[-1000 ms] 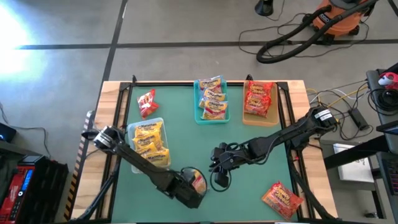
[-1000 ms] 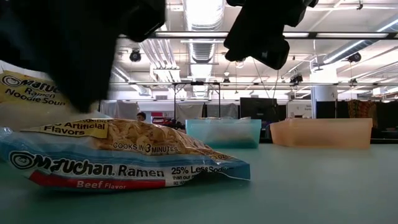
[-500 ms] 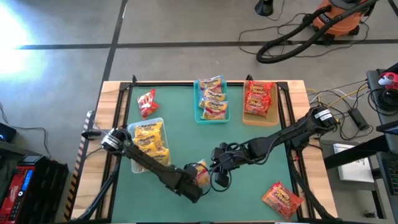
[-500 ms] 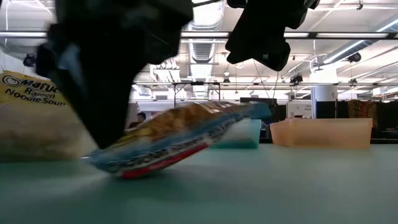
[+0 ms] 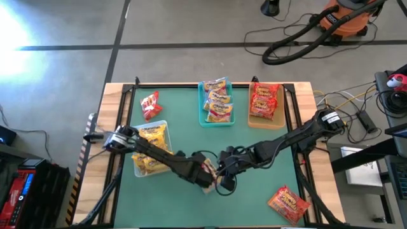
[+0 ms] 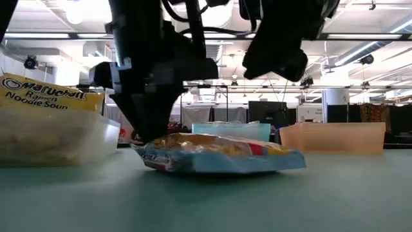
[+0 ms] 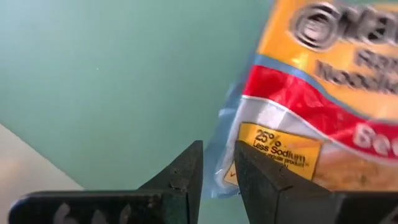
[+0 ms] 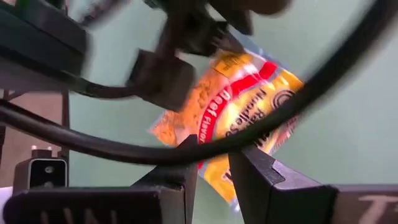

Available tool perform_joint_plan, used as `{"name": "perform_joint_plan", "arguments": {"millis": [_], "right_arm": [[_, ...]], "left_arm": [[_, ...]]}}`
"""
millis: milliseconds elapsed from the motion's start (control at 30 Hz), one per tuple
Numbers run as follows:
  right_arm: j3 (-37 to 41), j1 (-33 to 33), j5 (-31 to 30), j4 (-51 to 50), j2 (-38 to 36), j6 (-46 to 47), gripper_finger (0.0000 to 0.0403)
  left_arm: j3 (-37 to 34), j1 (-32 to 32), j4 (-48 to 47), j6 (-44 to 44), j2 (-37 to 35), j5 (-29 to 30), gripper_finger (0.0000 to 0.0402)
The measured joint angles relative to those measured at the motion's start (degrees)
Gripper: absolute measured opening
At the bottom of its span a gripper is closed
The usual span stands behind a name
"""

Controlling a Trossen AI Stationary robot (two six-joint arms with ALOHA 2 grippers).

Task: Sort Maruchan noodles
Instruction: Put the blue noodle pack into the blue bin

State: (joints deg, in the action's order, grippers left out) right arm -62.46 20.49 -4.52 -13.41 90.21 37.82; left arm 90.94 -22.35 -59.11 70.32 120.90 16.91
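Note:
A Maruchan noodles packet (image 6: 225, 154), yellow with a blue edge and a red band, lies near the table's middle (image 5: 206, 170). My left gripper (image 6: 147, 143) comes down on its end and is shut on it. My right gripper (image 5: 222, 180) hangs just beside and above the packet (image 8: 242, 106), shut and holding nothing. More packets fill a clear tray (image 5: 151, 147) at the left, a teal tray (image 5: 216, 102) and a tan tray (image 5: 265, 103) at the far edge. Loose red packets lie at the far left (image 5: 149, 105) and near right (image 5: 288, 203). My left gripper pinches the packet's sealed end edge (image 7: 225, 179), by the corner with the yellow sodium label, between its two fingers. The fingers come steeply from above, pointing down. The packet lies flat on the table, stretching away from the fingers.
The two grippers stand close together over the table's middle, with the right arm's cable loop (image 5: 224, 186) beside the packet. Bare green table (image 5: 254, 191) shows between the trays and along the near edge.
My left gripper has gone from the near edge toward the table's middle and the right gripper, tipping to point more steeply down. The packet went with it: its free end rose off the table midway, and it now lies flat, farther from the near edge.

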Motion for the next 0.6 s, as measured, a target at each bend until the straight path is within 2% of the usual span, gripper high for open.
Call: {"name": "perform_joint_plan", "arguments": {"millis": [167,300,500,600], "right_arm": [[1.1,0.1,0.0,-2.5,0.0,2.1,0.0079],[1.8,0.3,0.0,-5.6,0.0,2.2,0.0079],[4.2,0.5,-1.2,-5.6,0.0,0.7,0.0079],[6.0,0.5,-2.0,-5.7,0.0,0.2,0.0079]], "left_arm": [[1.1,-2.6,0.9,-0.4,-2.0,-2.5,0.0076],[1.3,-5.4,5.6,-0.4,-4.5,-2.3,0.0076],[1.0,-8.7,17.2,0.5,-4.0,1.2,0.0076],[0.6,-8.7,17.8,3.2,-2.6,4.7,0.0076]]}}
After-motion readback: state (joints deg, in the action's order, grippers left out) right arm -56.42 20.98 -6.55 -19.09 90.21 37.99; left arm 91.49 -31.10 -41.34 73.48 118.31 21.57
